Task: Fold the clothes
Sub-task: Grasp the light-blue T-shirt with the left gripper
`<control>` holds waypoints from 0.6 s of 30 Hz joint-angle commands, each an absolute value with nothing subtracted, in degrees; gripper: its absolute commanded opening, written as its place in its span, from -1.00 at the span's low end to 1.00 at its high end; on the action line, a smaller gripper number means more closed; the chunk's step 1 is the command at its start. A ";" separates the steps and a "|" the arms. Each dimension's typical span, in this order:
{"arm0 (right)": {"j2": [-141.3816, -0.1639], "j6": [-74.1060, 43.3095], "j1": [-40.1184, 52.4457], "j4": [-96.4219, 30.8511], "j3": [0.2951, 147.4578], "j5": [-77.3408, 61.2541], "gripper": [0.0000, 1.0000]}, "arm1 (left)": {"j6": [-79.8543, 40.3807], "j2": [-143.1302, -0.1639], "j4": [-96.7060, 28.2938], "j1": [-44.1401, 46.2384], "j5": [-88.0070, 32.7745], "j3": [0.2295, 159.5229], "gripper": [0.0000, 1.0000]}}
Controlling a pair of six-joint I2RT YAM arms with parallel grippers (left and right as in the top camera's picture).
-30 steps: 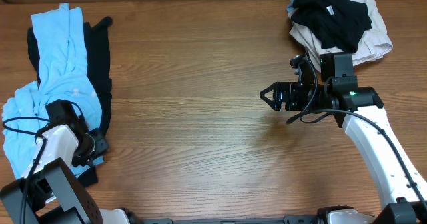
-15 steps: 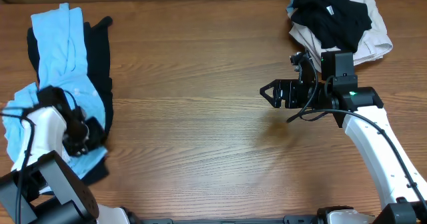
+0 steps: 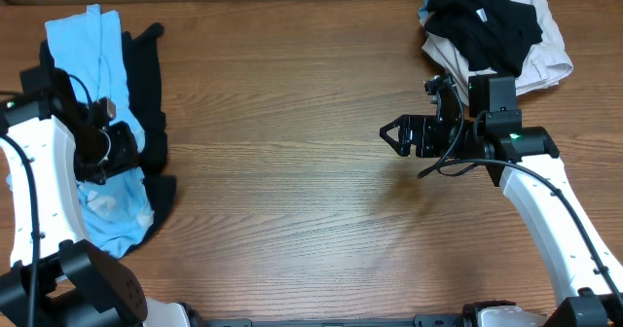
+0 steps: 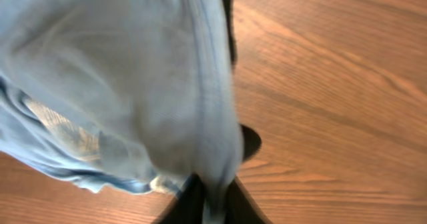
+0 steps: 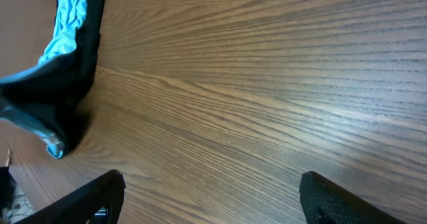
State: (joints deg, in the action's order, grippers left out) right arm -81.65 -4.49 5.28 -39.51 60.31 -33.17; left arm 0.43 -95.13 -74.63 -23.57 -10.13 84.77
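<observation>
My left fingers [image 3: 97, 157] are clamped narrow on a fold of the light blue T-shirt [image 3: 90, 54], far left side of the worktop [image 3: 292, 191]. Left wrist view: blue cloth fills about the left half of the frame. A stitched seam runs down it, and the cloth funnels in between my two dark fingertips [image 4: 185, 207] at the bottom edge. Faint print shows on the left part. Overhead: the T-shirt is a long crumpled strip. Its top end is near the far left corner, and its bottom end is bunched toward the near edge with pale lettering showing. My left wrist sits across the middle. The gripped fold is clear of the worktop. The black shirt [image 3: 146, 98] lies under and just right of the blue one, touching it. Its edge sticks out along the right side and again by the lower bunch. My right fingers [image 3: 393, 138] are wide apart with nothing between them, hovering over bare wood right of centre, pointing left, well apart from both shirts. Right wrist view: fingertips [image 5: 93, 194] in the bottom corners, only wood grain between them, blue and black cloth at the far left edge. The bundle of beige and black garments [image 3: 496, 30] sits at the far right corner, just behind my right arm, not touching the fingers.
</observation>
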 commanded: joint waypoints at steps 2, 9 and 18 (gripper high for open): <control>-81.56 -4.78 5.17 -39.42 61.14 -33.32 0.75 | 1.89 -95.15 -74.76 -23.05 -12.05 86.85 -0.48; -81.56 -4.78 5.17 -39.46 61.14 -33.30 0.75 | 4.78 -95.24 -72.88 -21.19 -13.56 84.88 -0.92; -81.56 -4.78 5.17 -39.59 61.14 -33.30 0.75 | 4.73 -95.26 -57.91 -15.07 -11.97 71.37 0.35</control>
